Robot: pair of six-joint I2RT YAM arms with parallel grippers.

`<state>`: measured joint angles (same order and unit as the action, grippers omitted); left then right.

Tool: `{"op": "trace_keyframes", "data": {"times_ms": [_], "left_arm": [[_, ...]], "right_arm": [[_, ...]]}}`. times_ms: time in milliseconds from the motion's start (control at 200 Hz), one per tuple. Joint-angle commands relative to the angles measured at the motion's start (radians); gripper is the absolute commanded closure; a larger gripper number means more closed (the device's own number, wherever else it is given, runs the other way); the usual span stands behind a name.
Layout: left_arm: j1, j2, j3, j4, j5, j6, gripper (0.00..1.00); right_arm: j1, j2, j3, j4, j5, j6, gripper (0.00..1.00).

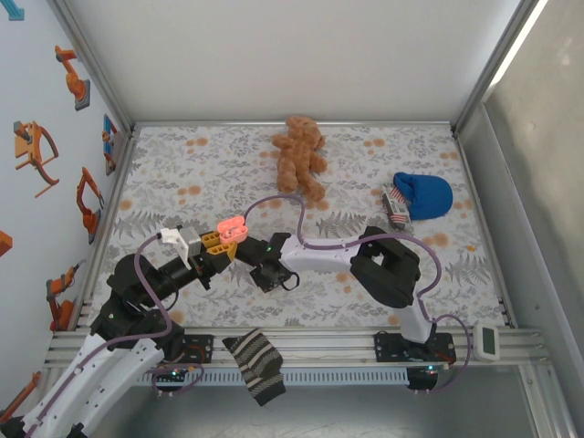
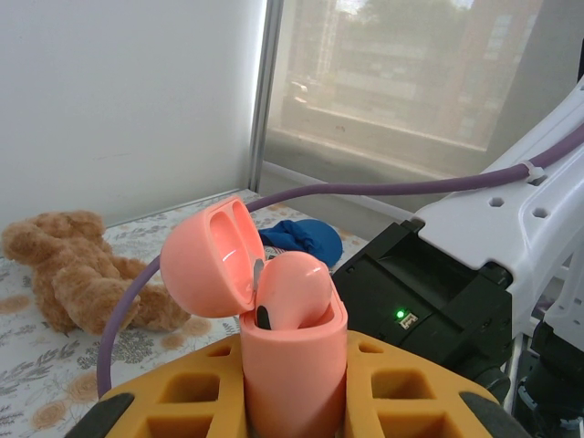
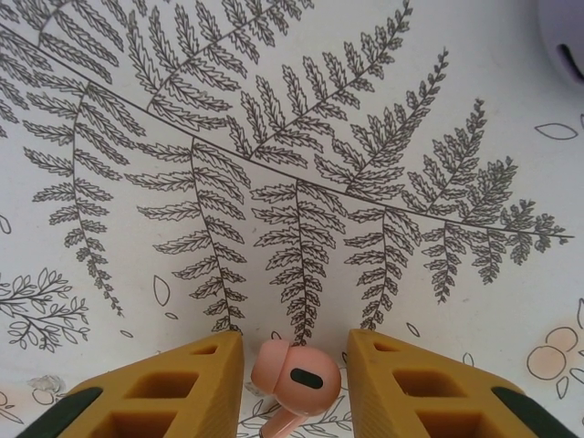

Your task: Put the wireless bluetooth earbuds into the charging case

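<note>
Charging case [image 2: 292,365], salmon-pink, stands upright btw. the yellow fingers [image 2: 182,401] of left gripper [image 2: 292,397]. The jaws are closed tight on its lower half. Lid is hinged open and tilted back. Seated earbud [image 2: 297,285], same pink, sits in the case body w/ a dark spot facing the camera. Top view: case [image 1: 233,228] is held above the table, left of centre, at the tip of left gripper [image 1: 219,239].

Right gripper [image 3: 297,339]: jaws part-open, straddling loose earbud [image 3: 297,372] w/ a narrow gap each side; nothing gripped. Loose earbud lies on fern-print cloth [image 3: 301,182], stem toward the camera.

Surroundings: teddy bear [image 1: 299,155] lies near the far edge, approx. centre. Blue object [image 1: 424,194] lies at far right, well apart from both grippers. In the left wrist view, bear [image 2: 73,269] and blue object [image 2: 301,237] show behind the case.
</note>
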<state>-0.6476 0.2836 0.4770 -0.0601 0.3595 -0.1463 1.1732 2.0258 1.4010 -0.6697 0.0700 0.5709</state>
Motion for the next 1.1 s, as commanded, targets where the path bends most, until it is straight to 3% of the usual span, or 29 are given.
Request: {"op": "trace_keyframes", "data": {"times_ms": [0, 586, 1092], "left_arm": [[-0.003, -0.001, 0.011, 0.039, 0.004, 0.011, 1.00], [-0.003, 0.007, 0.012, 0.046, 0.002, 0.011, 1.00], [-0.003, 0.038, 0.019, 0.082, 0.018, -0.007, 1.00]], "right_arm": [[0.003, 0.026, 0.027, -0.005, 0.004, 0.002, 0.68], [0.003, -0.007, 0.010, -0.003, 0.018, -0.013, 0.78], [-0.006, -0.153, -0.070, 0.010, 0.122, -0.048, 0.80]]}}
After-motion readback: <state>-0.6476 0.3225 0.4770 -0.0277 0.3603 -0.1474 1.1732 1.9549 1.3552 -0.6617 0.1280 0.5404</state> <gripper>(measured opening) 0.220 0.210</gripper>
